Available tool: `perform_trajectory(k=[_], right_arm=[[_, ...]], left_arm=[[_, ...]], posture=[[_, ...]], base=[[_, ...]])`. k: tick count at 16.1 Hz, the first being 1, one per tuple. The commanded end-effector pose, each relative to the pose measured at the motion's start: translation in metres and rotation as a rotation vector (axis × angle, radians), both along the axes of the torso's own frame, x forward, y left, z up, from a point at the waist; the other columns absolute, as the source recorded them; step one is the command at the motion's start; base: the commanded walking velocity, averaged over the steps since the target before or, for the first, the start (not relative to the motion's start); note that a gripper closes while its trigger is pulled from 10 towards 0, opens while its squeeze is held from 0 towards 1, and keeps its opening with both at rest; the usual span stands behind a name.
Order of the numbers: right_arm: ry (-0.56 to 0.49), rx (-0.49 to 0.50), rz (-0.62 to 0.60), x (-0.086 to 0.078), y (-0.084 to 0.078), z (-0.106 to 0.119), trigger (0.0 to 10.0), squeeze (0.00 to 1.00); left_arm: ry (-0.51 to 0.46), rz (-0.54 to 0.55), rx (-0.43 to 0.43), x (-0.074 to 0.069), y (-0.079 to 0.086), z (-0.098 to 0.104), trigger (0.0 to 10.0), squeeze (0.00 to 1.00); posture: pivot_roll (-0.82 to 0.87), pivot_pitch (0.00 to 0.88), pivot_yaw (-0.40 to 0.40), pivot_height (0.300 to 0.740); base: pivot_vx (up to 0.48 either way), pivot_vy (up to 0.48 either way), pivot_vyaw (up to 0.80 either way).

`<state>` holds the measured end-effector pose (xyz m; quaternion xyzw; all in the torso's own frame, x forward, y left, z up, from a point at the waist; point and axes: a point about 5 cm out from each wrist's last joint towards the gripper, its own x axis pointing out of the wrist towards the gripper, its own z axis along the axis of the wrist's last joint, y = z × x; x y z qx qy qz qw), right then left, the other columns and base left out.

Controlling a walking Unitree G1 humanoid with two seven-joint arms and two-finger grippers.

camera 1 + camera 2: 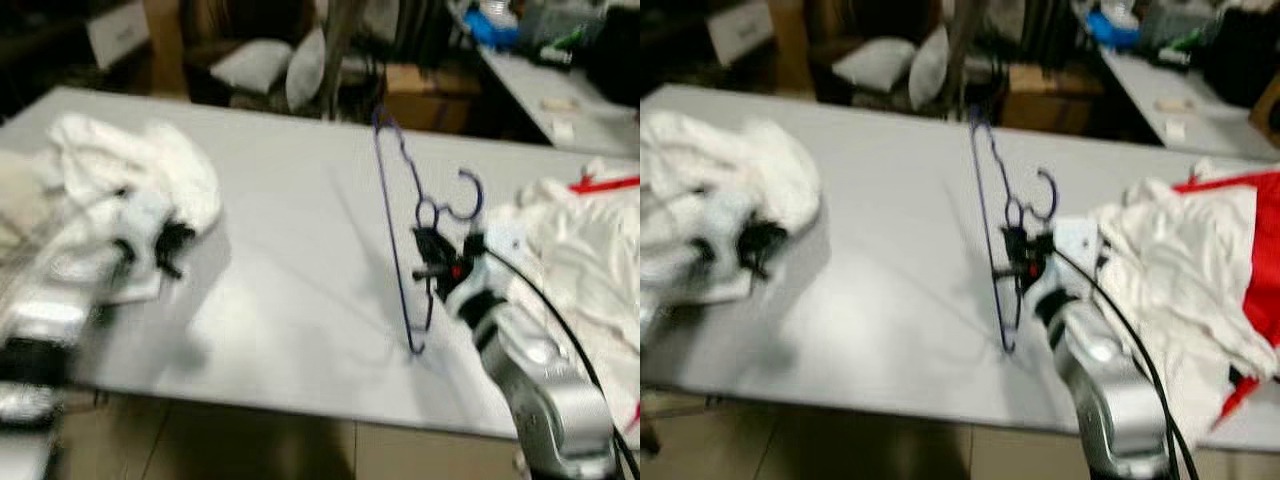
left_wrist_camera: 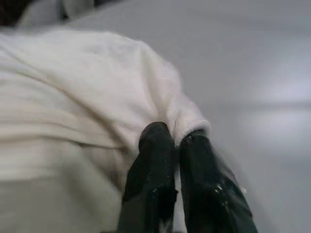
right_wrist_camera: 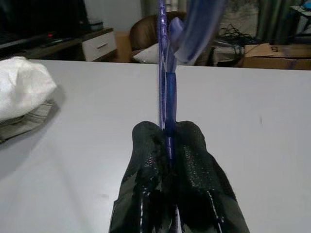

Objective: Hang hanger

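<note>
While the right gripper (image 1: 432, 262) is clenched on the blue wire hanger (image 1: 405, 235), the hanger stands almost upright over the near edge of the grey bench (image 1: 290, 260), toward its right corner. Its lowest tip seems to touch the bench or hang just above it; the blur does not let one decide. In the right wrist view the two black fingers (image 3: 192, 160) press together on the thin wire just below the hook (image 1: 468, 196).

The hanger looks light and thin, so its weight should be no problem. It is probably stiff but springy, and the smooth coated wire may turn or slip between the pads. Holding it near the neck, as now, seems sensible, because the hook stays free for a rail.

The left gripper (image 2: 176, 145) is at the left side of the bench, closed on a fold of the white cloth (image 1: 130, 190). Another white garment with red parts (image 1: 1200, 270) lies at the right edge.
</note>
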<state>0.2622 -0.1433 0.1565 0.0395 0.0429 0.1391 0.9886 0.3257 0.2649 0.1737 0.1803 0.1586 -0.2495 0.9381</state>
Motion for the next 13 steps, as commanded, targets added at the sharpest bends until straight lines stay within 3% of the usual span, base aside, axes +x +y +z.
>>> perform_trajectory(k=[1, 2, 3, 5, 7, 8, 9, 10, 11, 12, 13], right_arm=[[0.014, -0.001, -0.002, 0.000, -0.002, -0.001, 10.0, 0.00], [0.014, -0.002, -0.005, 0.000, -0.003, -0.001, 10.0, 0.00], [0.015, -0.002, -0.006, 0.001, -0.004, -0.001, 10.0, 0.00], [0.013, -0.002, -0.005, 0.001, -0.005, 0.003, 10.0, 0.00], [0.013, -0.003, -0.005, 0.002, -0.005, 0.005, 10.0, 0.00], [0.019, 0.007, -0.027, 0.002, -0.006, 0.009, 10.0, 0.00], [0.020, 0.005, -0.034, 0.002, -0.007, 0.009, 10.0, 0.00], [0.019, -0.001, -0.046, 0.002, -0.007, 0.011, 10.0, 0.00], [0.014, -0.010, -0.060, 0.000, -0.008, 0.013, 10.0, 0.00], [0.009, -0.017, -0.080, -0.002, -0.010, 0.013, 10.0, 0.00], [0.006, -0.022, -0.105, -0.004, -0.011, 0.014, 10.0, 0.00]], left_arm=[[-0.001, -0.112, -0.065, -0.011, -0.006, 0.027, 10.0, 1.00], [-0.040, -0.203, -0.106, -0.023, -0.007, 0.049, 10.0, 1.00], [-0.066, -0.240, -0.121, -0.027, -0.008, 0.058, 10.0, 1.00], [-0.163, -0.294, -0.247, -0.036, -0.007, 0.097, 10.0, 1.00], [-0.210, -0.324, -0.396, -0.040, -0.014, 0.113, 10.0, 1.00], [-0.247, -0.351, -0.510, -0.039, -0.032, 0.115, 10.0, 1.00], [-0.267, -0.318, -0.544, -0.036, -0.038, 0.112, 10.0, 1.00], [-0.286, -0.221, -0.585, -0.027, -0.054, 0.091, 10.0, 0.62], [-0.248, -0.162, -0.560, -0.026, -0.072, 0.064, 10.0, 0.13], [-0.201, -0.133, -0.559, -0.028, -0.085, 0.044, 10.0, 0.00], [-0.176, -0.090, -0.571, -0.030, -0.093, 0.029, 10.0, 0.00]], posture=[[0.04, 0.000, -0.037, 0.740], [0.04, 0.000, -0.037, 0.740], [0.04, 0.000, -0.043, 0.740], [0.05, 0.000, -0.044, 0.740], [0.04, 0.000, -0.040, 0.740], [0.04, 0.000, -0.033, 0.740], [0.04, 0.000, -0.033, 0.740], [0.03, 0.000, -0.024, 0.740], [0.02, 0.000, -0.014, 0.740], [0.02, 0.000, -0.014, 0.740], [0.00, 0.000, -0.011, 0.740]], base=[[0.000, 0.000, 0.00], [0.000, 0.000, 0.00], [0.000, 0.000, 0.00], [0.000, 0.000, 0.00], [0.000, 0.000, 0.00], [0.000, 0.000, 0.00], [0.000, 0.000, 0.00], [0.000, 0.000, 0.00], [0.000, 0.000, -0.59], [0.000, 0.000, -0.80], [0.000, 0.000, -0.80]])
